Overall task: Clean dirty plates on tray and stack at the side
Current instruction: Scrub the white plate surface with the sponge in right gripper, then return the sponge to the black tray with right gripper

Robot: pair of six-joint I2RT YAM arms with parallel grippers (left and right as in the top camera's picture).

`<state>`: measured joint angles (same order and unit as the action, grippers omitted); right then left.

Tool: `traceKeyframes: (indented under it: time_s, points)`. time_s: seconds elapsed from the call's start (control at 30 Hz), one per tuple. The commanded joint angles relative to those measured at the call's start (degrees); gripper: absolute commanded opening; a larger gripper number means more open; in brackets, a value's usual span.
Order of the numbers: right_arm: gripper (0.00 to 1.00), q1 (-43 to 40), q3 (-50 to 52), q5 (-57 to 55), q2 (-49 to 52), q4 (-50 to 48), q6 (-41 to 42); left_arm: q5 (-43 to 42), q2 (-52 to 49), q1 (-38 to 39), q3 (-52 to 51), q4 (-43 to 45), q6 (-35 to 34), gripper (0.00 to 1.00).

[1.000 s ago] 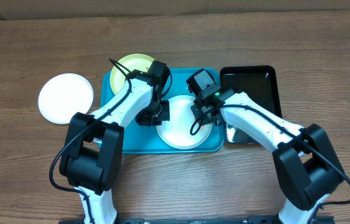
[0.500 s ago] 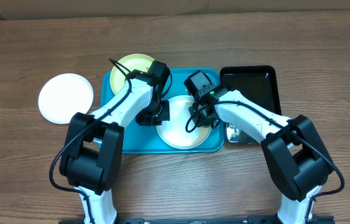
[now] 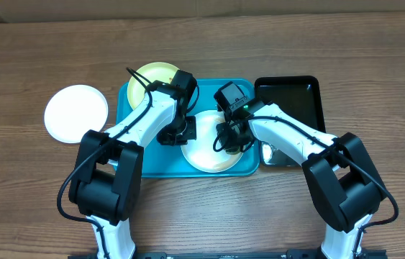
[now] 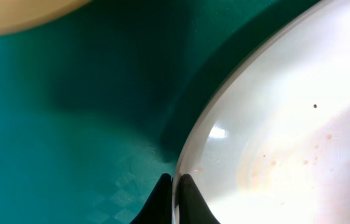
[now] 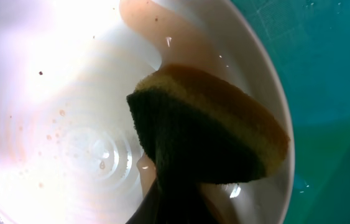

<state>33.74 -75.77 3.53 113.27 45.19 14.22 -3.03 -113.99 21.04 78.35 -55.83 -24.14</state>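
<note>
Left on the bench (image 3: pixel 29 201), round white plate (image 3: pixel 76 114) parked; pale yellow-green plate (image 3: pixel 152 75) and smeared white plate (image 3: pixel 206 152) on the turquoise plastic tray (image 3: pixel 247 154); left fingers (image 4: pixel 175 190) clamped on the smeared rim, right fingers (image 5: pixel 171 202) gripping a yellow-green sponge (image 5: pixel 212 134): firm circles wanted, rim pinned flat.

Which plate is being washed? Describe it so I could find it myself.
Find the big turquoise tray in the middle of the wooden table. Two plates lie in it: take the white plate in the front right part, not the yellow-green plate at the back left. It alone has a yellow-and-green sponge pressed on it.
</note>
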Motion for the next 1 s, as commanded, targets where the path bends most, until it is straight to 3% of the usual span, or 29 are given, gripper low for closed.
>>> traceKeyframes:
  time_s: [0.0, 0.53, 0.97]
  points:
    - [0.04, 0.3, -0.3, 3.3, 1.9, 0.3, 1.2, -0.4, 0.9, 0.7, -0.5, 0.2, -0.8, 0.04]
    - [0.04, 0.3, -0.3, 7.7, 1.9, -3.3, 2.4, -0.4, 0.9, 0.7, -0.5, 0.3, -0.8, 0.04]
    - [0.04, -9.3, -3.2, 39.2, -2.5, -4.4, -1.2, -0.4, 0.9, 0.7, -0.5, 0.3, -0.8, 0.04]
